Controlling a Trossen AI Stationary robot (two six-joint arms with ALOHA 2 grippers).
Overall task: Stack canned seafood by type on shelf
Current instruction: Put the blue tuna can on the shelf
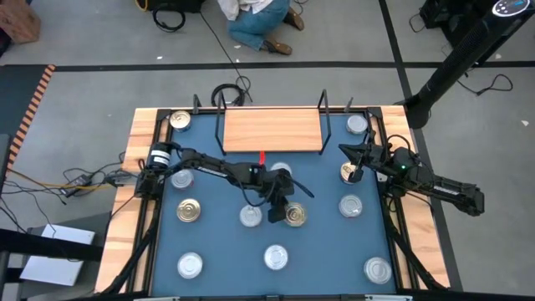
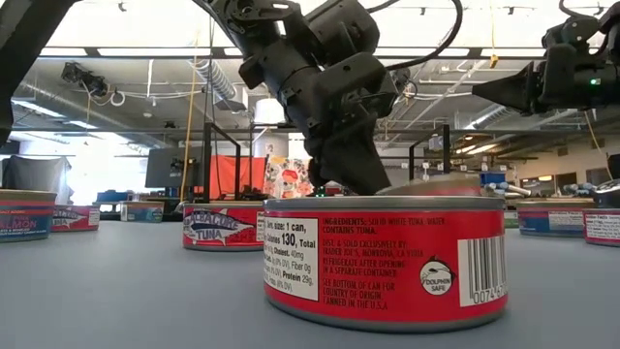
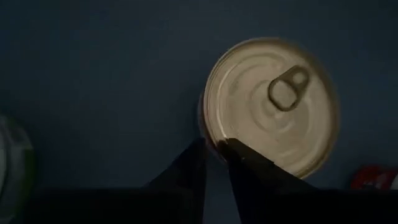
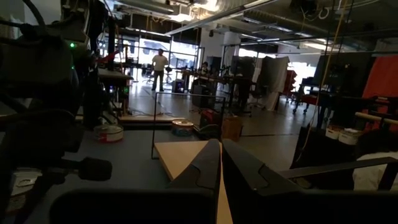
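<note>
The wooden shelf [image 1: 272,130] stands at the table's back middle with nothing on it. Several round tins lie spread over the blue table. My left gripper [image 1: 280,209] is in the middle, beside a gold-lidded tin [image 1: 294,215]. In the left wrist view its fingers [image 3: 245,165] are nearly shut, with their tips at the rim of that tin [image 3: 273,109], holding nothing. My right gripper [image 1: 355,159] is shut and empty, raised at the right over another gold-lidded tin [image 1: 351,171]. It points toward the shelf [image 4: 180,155].
Silver-lidded tins sit at the back right corner, at the left [image 1: 190,211], beside the left gripper [image 1: 251,216] and along the front [image 1: 276,257]. A red-labelled tuna tin [image 2: 387,257] fills the low view. A person [image 4: 160,65] stands far off.
</note>
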